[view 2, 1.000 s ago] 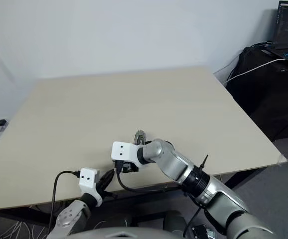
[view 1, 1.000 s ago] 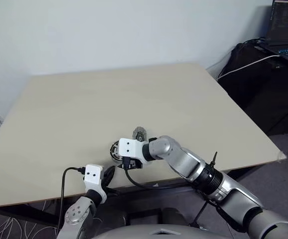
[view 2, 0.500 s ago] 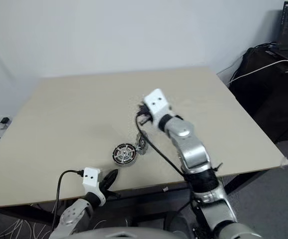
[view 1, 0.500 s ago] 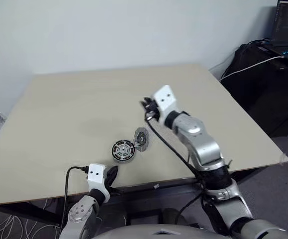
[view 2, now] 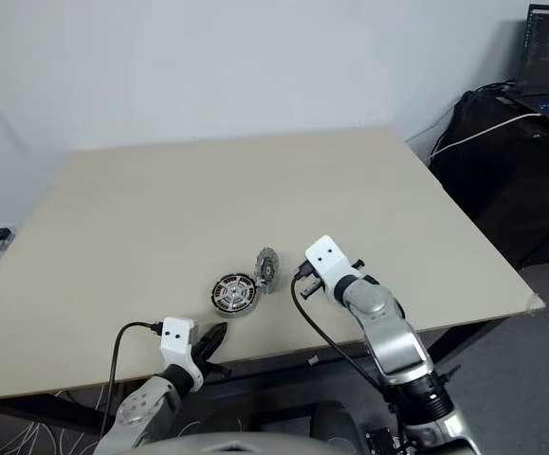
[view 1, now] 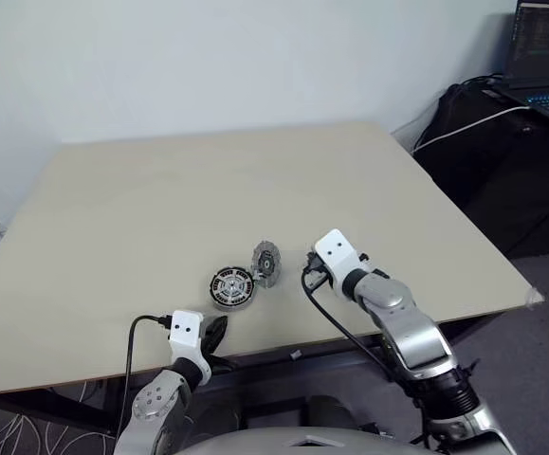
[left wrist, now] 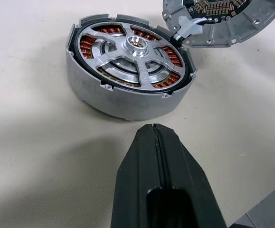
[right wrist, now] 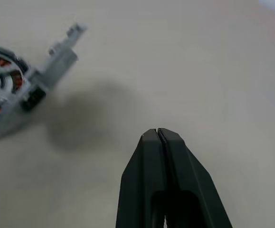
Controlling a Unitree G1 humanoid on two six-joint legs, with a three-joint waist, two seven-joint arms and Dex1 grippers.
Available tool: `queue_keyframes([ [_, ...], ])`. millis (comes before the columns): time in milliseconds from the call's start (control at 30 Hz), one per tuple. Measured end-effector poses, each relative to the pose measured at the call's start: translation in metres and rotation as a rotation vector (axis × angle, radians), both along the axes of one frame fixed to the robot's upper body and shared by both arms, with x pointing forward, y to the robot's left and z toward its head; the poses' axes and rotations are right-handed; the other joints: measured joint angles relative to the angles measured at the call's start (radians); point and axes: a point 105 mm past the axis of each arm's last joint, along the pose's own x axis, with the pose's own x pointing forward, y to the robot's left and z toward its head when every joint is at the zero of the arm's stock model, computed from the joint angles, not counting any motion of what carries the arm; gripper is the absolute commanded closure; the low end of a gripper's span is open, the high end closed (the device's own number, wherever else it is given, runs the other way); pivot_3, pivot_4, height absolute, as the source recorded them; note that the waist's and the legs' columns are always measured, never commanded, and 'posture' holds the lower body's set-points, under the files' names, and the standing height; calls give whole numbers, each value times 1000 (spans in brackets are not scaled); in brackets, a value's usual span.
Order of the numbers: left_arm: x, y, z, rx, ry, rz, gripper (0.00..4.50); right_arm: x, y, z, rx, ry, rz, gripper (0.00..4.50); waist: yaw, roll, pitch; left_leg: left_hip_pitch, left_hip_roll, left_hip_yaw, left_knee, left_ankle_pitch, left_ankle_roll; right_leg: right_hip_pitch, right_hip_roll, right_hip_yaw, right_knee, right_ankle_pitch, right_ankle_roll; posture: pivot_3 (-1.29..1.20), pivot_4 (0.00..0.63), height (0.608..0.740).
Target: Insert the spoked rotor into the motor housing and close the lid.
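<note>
Resting on beige table (view 1: 160, 190): motor housing (view 1: 233, 287) | wall white | laptop (view 1: 544, 57) far right | both grippers pinched together, empty

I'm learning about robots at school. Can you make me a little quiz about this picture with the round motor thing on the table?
1. True or false: the spoked rotor already sits inside the motor housing.
2. Is the lid A) shut flat, B) standing open beside the housing, or C) held in an end effector?
3. Fill in: the fingers of the right end effector are ____.

Key
1. True. The silver spokes show inside the ring, with copper coils around them.
2. B. It stands tilted up, joined to the housing at one edge.
3. Shut, with nothing between them. The left end effector is shut too, close to the housing on the table.
</note>
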Motion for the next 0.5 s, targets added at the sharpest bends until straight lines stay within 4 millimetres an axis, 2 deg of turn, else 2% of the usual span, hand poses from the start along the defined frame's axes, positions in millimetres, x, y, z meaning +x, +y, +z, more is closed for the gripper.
queue_keyframes([
  [233, 0, 1, 0, 1, -1, 2, 4500, 6, 16, -15, 57, 29, -17, 4456, 0, 0, 4, 0, 0, 0, -1, 2, 3, -1, 0, 0, 0, 0, 1, 0, 0, 740],
  [500, 1, 0, 1, -18, -1, 9, 4500, 8, 40, -4, 102, 2, 70, 4456, -1, 1, 5, 0, 0, 0, -1, 2, 3, -1, 0, 0, 0, 0, 0, 0, 0, 740],
])
